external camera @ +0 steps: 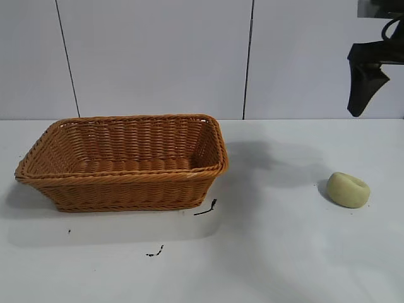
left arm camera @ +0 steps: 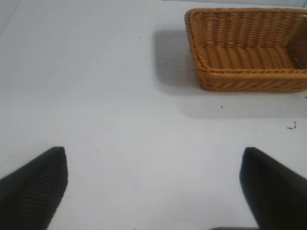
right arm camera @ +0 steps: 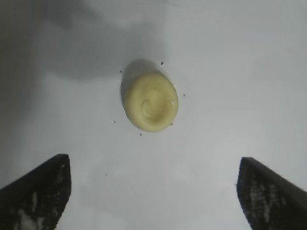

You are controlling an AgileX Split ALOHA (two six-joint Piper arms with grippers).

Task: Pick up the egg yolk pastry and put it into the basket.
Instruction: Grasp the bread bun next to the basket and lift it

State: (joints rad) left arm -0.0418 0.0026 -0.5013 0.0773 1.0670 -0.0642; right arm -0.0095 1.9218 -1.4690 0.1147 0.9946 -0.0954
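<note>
The egg yolk pastry [external camera: 348, 189] is a small pale yellow-green lump lying on the white table at the right. It also shows in the right wrist view [right arm camera: 150, 102]. My right gripper [external camera: 365, 95] hangs high above and behind it, open and empty; in its own view [right arm camera: 153, 165] the jaws stand wide apart with the pastry ahead of them. The orange-brown wicker basket [external camera: 120, 180] stands at the left, with nothing visible inside. My left gripper [left arm camera: 153, 155] is out of the exterior view, open and empty above bare table, with the basket [left arm camera: 247, 79] ahead and to one side.
Small dark specks [external camera: 206, 209] lie on the table by the basket's front right corner, and another [external camera: 155, 252] nearer the front. A white panelled wall [external camera: 158, 57] stands behind the table.
</note>
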